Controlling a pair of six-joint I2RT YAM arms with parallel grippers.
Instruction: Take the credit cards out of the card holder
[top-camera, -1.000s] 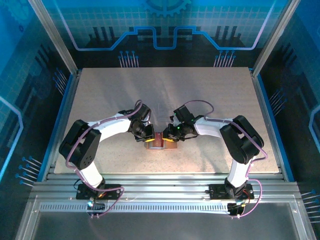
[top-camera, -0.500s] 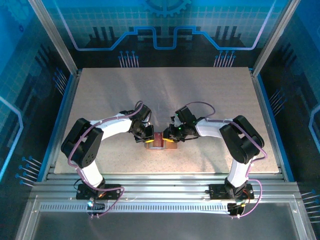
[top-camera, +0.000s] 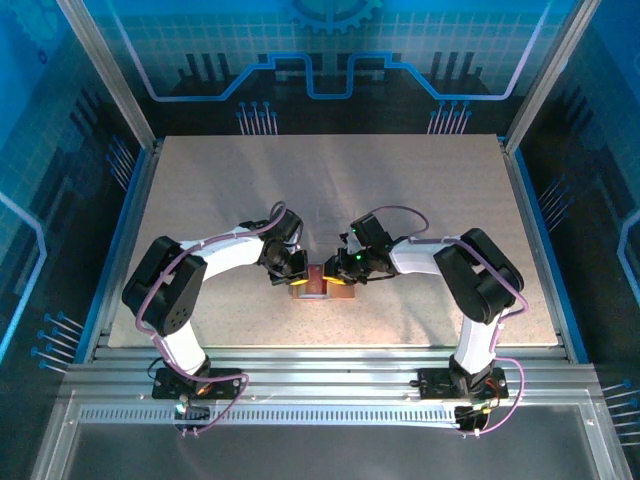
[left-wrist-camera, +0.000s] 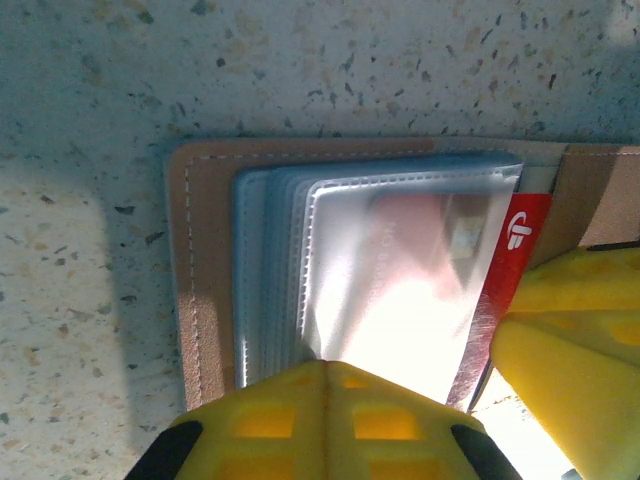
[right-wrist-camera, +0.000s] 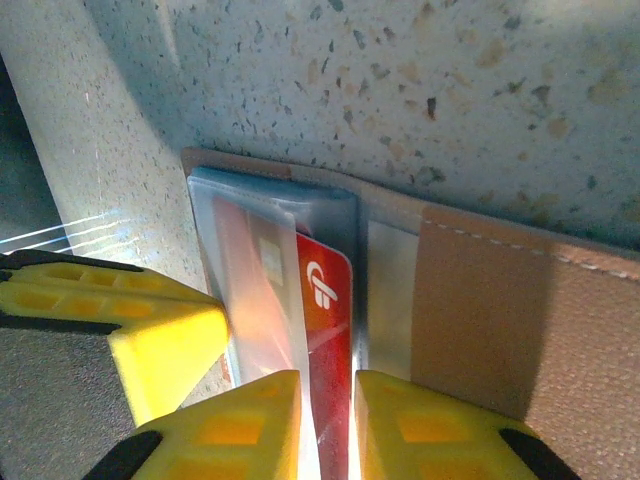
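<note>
The wallet lies open and flat on the table, between my two hands. My left gripper is clenched on the thin edge of the clear sleeves on the wallet's inner face. My right gripper's fingers are still open around the near edge of a red card, which sticks partway out of the sleeves at the wallet's fold. The rest of the same card shows dimly through the top sleeve; I cannot tell how many others sit beneath it. The risk, as I judge it, is that my pinch will cover only a thin strip of glossy card and could slide off if the sleeve grips tightly. If my left tip grips too lightly, the whole wallet may drag along with the card, or the sleeve may lift. My fingers also sit just beside each other over the wallet, so a crooked pull could knock them together.
</note>
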